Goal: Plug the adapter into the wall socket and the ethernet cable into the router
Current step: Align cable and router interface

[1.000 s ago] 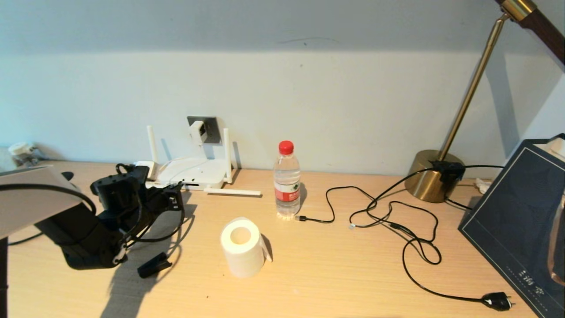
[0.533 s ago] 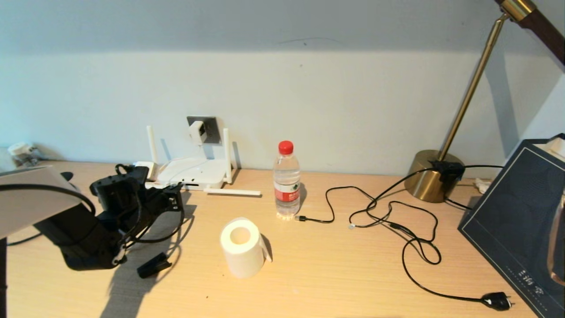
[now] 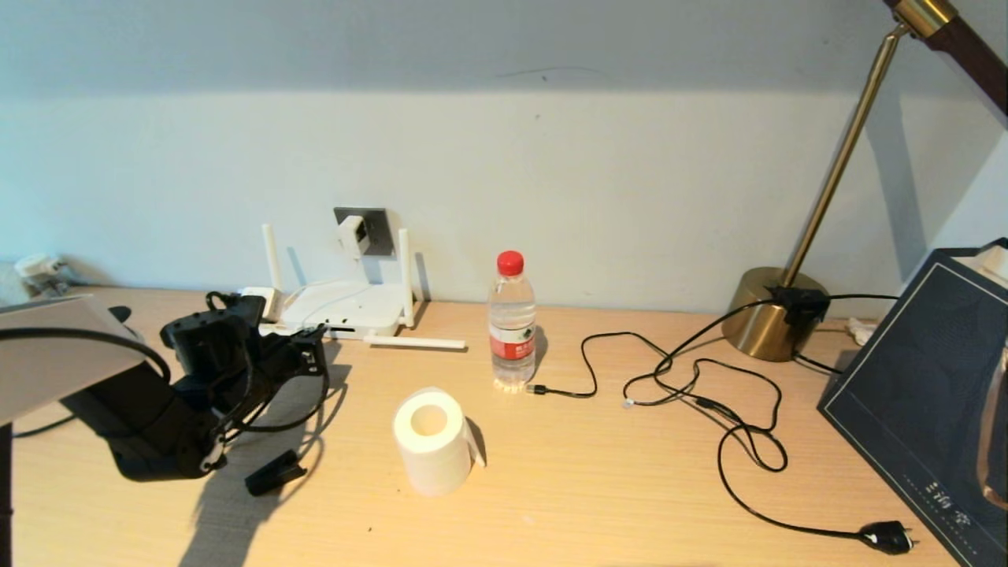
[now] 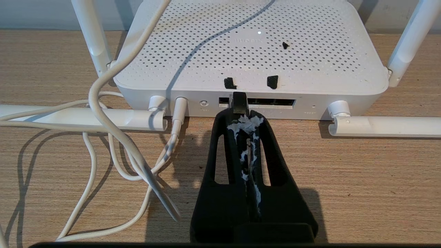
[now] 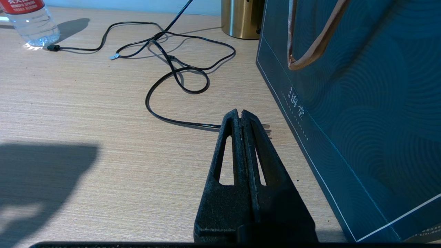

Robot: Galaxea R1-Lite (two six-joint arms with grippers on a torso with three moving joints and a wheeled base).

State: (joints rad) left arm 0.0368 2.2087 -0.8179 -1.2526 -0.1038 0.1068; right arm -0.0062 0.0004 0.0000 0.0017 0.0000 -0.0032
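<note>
**Two plugs at their places, both hands pressed together**

Head view: the small white cube-shaped adapter (image 3: 352, 234) sits on the square dark grey wall socket (image 3: 372, 229), its thin white cord dropping to the flat white router with stick antennas (image 3: 340, 306) on the pale wooden tabletop (image 3: 598, 488). The left hand (image 3: 311, 352) lies low just before the router's front edge. A white paper roll (image 3: 431, 441), a clear water bottle with a red cap (image 3: 512, 323), a thin black cord with a two-pin plug (image 3: 886, 537), a brass lamp base (image 3: 776, 313) and a dark blue paper bag (image 3: 929, 394) stand to the right.

Left wrist view: the left hand (image 4: 241, 113) has its fingers pressed together, pinching the small black plug end of the ethernet cable (image 4: 238, 102), which sits at the router's (image 4: 251, 51) dark port row; how deep it sits I cannot tell.

Right wrist view: the right hand (image 5: 239, 115) is pressed together on nothing, hovering over the tabletop beside the bag (image 5: 361, 103).
</note>
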